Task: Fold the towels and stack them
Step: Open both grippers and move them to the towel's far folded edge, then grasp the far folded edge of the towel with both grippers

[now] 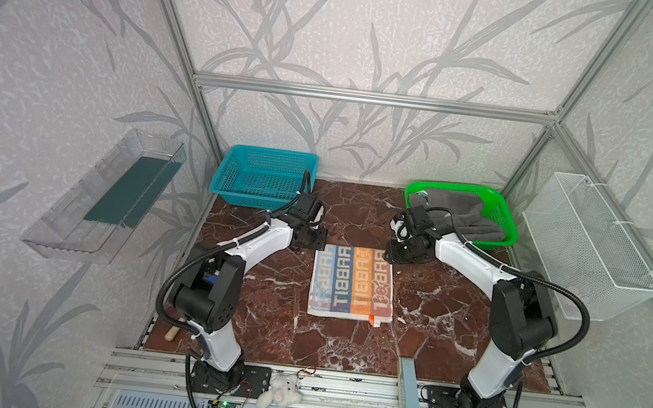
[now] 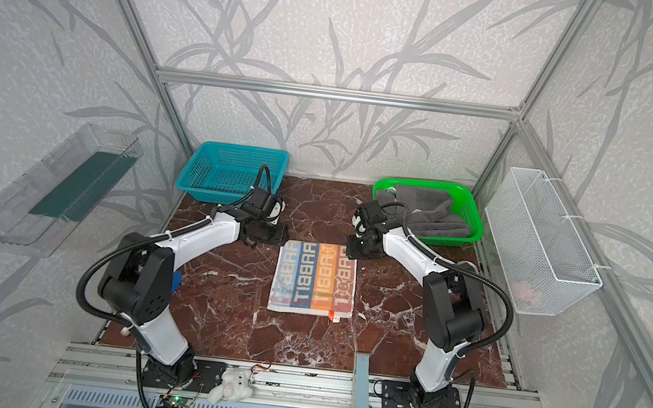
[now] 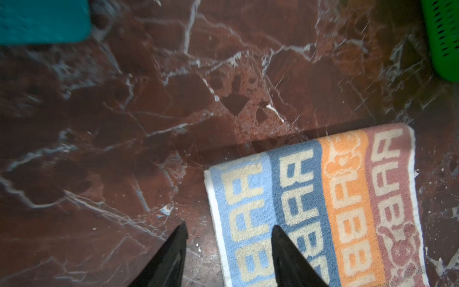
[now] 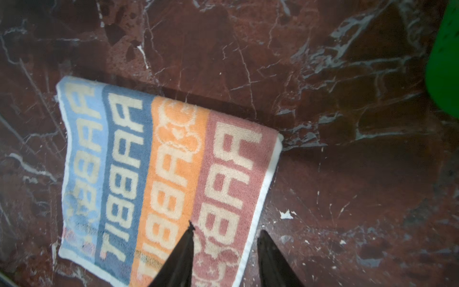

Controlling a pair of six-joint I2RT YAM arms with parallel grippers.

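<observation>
While hovering over the far edge of striped towel (image 1: 352,283), stand spread, pinching nothing: left jaws astride far-left corner, right jaws astride far-right. Lies flat mid bench (image 1: 341,349), stripes front-to-back, equally near both arms. Grey towel (image 1: 457,218) bunched in green basket (image 1: 456,186), nearer right arm.

Both arms reach forward and inward, left gripper (image 3: 229,226) and right gripper (image 4: 227,226) angled down, jaws parted.

The towel (image 1: 352,283) bears the word RABBIT in big pale letters along its coloured stripes, running from its 12 o'clock edge toward 6 o'clock. Its orange tag (image 1: 373,321) at 5 o'clock is unreadable.
</observation>
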